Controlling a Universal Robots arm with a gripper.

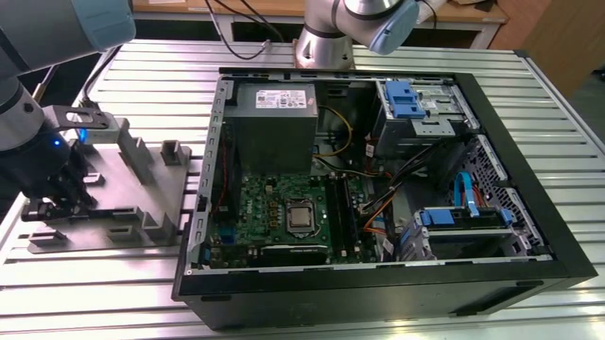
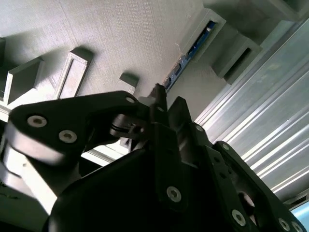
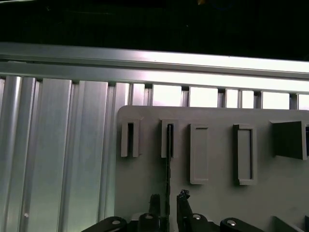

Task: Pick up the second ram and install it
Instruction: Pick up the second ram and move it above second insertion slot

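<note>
So, aluminium table [image 1: 104,290]: is carrying everything, its ribbed top running under both case and plate.
Computer case [image 1: 529,234]: is lying on its side with the panel off, so the green motherboard [image 1: 274,212] is facing upward for access.
Fixture plate [image 1: 118,177]: is sitting just beside the case on the exterior view's left, its raised pockets keeping parts upright for grasping.
Gripper [image 3: 168,207]: is hanging low over the plate, fingers [image 3: 154,203] spread and straddling the stick, a sliver of gap showing each side; nothing is being pinched.
Second ram [image 3: 169,154]: is standing on edge in a pocket [image 3: 163,140] of the plate, well apart from the motherboard, offering its flat flanks to the fingers.
</note>
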